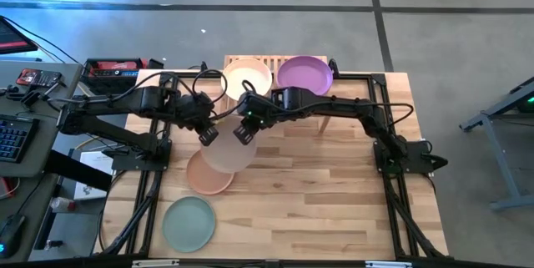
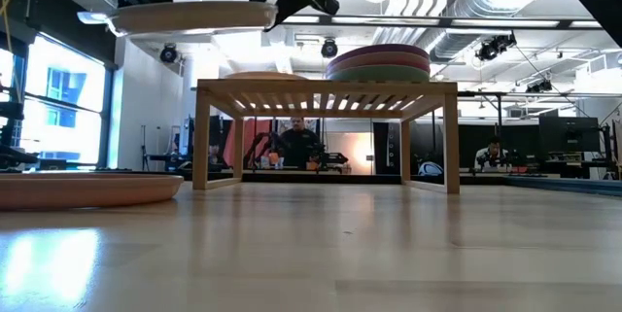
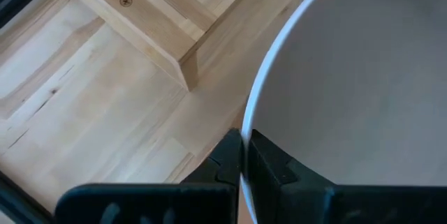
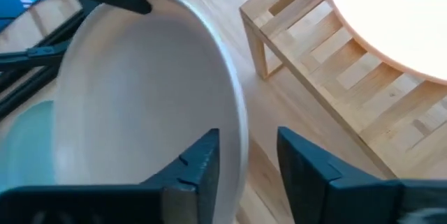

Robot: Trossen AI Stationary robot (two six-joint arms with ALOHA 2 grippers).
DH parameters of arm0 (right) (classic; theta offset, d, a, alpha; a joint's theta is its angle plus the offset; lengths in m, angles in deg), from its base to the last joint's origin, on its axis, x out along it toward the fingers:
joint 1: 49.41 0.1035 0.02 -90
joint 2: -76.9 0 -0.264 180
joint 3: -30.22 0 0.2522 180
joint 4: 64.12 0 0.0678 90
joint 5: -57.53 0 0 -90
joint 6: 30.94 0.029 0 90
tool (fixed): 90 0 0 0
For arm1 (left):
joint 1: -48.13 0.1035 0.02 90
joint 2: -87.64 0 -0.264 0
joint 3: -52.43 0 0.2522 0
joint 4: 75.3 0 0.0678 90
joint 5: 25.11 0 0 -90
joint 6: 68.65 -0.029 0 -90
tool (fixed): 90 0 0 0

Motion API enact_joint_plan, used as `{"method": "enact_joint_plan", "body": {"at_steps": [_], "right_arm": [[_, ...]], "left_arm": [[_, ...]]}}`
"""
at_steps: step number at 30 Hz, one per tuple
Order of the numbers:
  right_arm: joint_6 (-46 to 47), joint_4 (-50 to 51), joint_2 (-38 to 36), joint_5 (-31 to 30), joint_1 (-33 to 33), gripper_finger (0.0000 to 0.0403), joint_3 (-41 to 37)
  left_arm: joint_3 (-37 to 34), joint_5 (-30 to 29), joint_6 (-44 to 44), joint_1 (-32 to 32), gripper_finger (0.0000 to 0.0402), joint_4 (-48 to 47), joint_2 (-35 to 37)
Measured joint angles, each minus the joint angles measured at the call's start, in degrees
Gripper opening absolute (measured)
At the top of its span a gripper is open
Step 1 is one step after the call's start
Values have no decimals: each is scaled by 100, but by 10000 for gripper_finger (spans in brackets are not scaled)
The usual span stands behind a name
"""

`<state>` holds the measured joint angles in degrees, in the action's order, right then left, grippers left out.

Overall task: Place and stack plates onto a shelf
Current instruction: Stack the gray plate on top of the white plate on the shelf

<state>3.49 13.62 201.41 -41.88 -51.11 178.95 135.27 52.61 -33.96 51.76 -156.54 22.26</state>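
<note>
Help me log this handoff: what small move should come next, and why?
Probably the right gripper should close on the pale plate. The left gripper pinches its rim, holding it in the air short of the shelf, while the right's fingers stand open around another part of the rim.

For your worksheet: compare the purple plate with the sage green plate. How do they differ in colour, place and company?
The purple plate is purple; the sage green plate is pale green. The purple one rests on the shelf, topping a stack; the green one lies alone on the tabletop, at the near edge. Both are round, shallow and untouched by either gripper.
</note>
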Motion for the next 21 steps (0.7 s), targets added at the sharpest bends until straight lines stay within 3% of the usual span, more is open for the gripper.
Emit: {"method": "enact_joint_plan", "body": {"at_steps": [5, 12, 21], "right_arm": [[31, 53, -268, 371, -227, 137, 0], [-113, 50, -729, 121, -430, 138, 2], [-1069, 82, -1088, 27, -656, 138, 4]], "left_arm": [[0, 58, -96, 257, 3, -50, 0], [0, 147, -184, 793, 3, 28, 0], [0, 425, -308, 1744, 3, 1008, 0]]}}
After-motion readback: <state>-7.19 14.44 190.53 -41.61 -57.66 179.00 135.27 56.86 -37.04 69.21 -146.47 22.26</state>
